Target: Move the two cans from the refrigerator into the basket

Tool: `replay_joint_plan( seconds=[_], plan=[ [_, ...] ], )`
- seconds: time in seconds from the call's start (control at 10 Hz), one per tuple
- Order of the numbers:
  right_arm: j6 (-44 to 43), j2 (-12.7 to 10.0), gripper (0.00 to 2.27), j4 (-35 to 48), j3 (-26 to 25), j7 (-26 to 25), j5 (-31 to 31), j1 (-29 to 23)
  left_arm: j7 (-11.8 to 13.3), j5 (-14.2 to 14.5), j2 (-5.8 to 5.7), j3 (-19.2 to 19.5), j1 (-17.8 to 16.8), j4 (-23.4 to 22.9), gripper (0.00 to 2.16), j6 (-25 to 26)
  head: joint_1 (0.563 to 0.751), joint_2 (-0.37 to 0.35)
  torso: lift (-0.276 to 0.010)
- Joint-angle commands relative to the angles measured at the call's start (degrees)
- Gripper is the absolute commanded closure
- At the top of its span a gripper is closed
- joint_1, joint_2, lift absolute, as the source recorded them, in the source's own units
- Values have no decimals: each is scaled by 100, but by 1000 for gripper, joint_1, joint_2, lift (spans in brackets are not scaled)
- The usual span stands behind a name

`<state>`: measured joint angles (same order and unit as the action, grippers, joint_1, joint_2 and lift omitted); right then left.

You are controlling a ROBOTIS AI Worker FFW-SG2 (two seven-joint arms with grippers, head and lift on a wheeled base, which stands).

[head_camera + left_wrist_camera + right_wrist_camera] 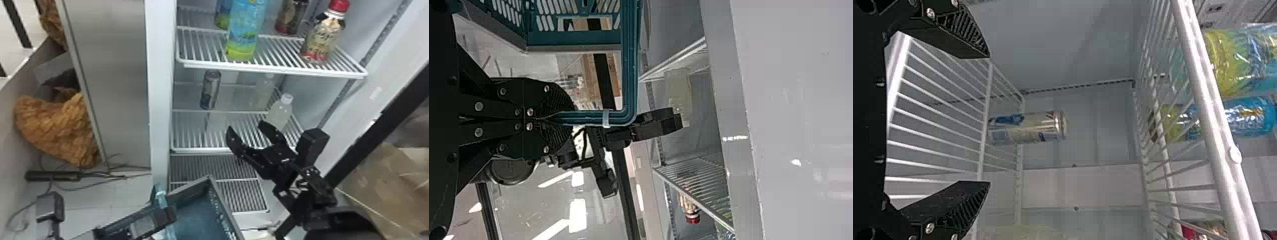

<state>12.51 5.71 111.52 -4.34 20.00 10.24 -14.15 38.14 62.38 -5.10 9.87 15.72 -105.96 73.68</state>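
My right gripper is at the refrigerator's middle wire shelf, its two fingers spread wide with nothing between them. My left gripper is closed on the teal handle of the basket; the left wrist view shows the handle pinched right at the fingertips. The basket sits low in front of the refrigerator, just outside the lower racks. I see one silver can, marked with blue, standing upright toward the back of the middle shelf on its left side; in the right wrist view it lies beyond my fingers, well apart from them. To its right on that shelf stand two clear bottles with white caps, one nearer the front and the other behind it. The upper wire shelf holds a tall blue and green bottle near its front edge, another blue one behind, and, farther right, a red-capped bottle with a dark bottle at its back. Out in the room, to the left, a puffy orange-brown bundle rests beyond a gray panel, and thin cables trail over the pale floor beside a dark bar.
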Motion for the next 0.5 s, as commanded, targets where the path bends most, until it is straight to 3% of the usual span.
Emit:
replay_joint_plan(
  seconds=[0.0,0.4],
  plan=[
    [-211,-9,136,-359,80,-49,-19,263,0,0,0,-5,3,0,1210,0,695,-228,-219],
    [-478,-9,136,-1316,502,-277,-110,994,0,0,-9,7,3,0,1210,0,695,-203,-219]
  ],
)
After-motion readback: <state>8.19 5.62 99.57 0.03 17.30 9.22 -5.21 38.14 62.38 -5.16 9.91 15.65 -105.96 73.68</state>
